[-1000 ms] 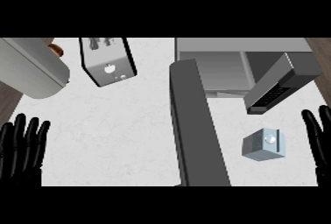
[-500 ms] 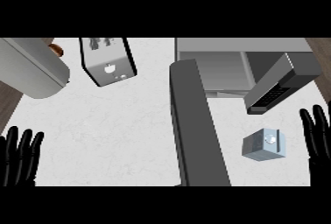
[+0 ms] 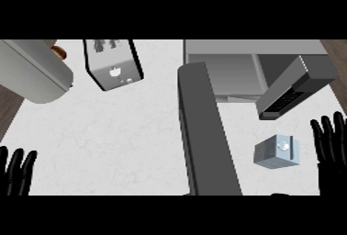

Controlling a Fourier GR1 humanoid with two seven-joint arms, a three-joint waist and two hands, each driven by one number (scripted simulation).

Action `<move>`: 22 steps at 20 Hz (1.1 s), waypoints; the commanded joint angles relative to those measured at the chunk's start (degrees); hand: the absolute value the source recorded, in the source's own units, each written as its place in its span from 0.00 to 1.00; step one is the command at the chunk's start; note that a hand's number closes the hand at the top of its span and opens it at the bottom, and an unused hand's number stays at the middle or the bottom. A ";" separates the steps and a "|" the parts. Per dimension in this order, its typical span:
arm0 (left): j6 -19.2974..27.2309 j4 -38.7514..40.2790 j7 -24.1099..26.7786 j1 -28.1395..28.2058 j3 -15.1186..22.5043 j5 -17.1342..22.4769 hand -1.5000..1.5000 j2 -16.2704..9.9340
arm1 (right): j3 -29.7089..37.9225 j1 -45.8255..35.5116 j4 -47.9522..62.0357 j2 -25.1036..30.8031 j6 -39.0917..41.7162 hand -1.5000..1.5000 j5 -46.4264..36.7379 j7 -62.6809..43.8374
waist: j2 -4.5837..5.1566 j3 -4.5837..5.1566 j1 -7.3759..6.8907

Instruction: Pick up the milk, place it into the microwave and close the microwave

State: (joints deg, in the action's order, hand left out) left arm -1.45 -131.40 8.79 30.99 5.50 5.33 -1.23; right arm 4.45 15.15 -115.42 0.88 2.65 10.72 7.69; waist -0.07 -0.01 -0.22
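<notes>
The milk is a small grey-blue carton with a white cap, standing on the white counter at the lower right. My right hand is just to its right, open with fingers straight up, not touching it. The microwave sits at the top right, its cavity showing. Its open door runs down the middle of the view, left of the milk. My left hand shows at the lower left edge, open, fingers up, resting.
A toaster-like appliance lies at the top centre-left. A large grey rounded appliance fills the top left corner. A dark panel with buttons juts out at the microwave's right, above the milk.
My left hand has dropped lower towards the bottom edge. My right hand has moved slightly left. The milk and the microwave door stay where they were.
</notes>
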 commanded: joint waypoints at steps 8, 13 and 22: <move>-1.54 -1.50 4.80 6.61 4.56 -2.86 0.00 1.20 | 7.83 0.39 16.08 1.94 4.71 0.00 1.62 11.78 | -0.02 -0.01 -0.14; -3.44 3.54 8.75 5.43 0.83 -0.18 0.00 0.34 | 8.40 -0.32 23.13 2.29 7.28 0.00 0.88 16.24 | 0.00 0.01 -0.11; -0.49 0.31 2.46 1.97 2.60 -1.28 0.00 1.19 | 8.49 -3.84 29.91 4.21 9.22 0.00 -2.70 22.03 | 0.06 0.00 0.11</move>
State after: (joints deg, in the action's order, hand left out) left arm -3.65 -132.94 13.13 37.32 7.51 5.16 -0.70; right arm 13.49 13.04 -87.68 4.80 11.79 9.70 28.42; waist -0.07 -0.02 -0.31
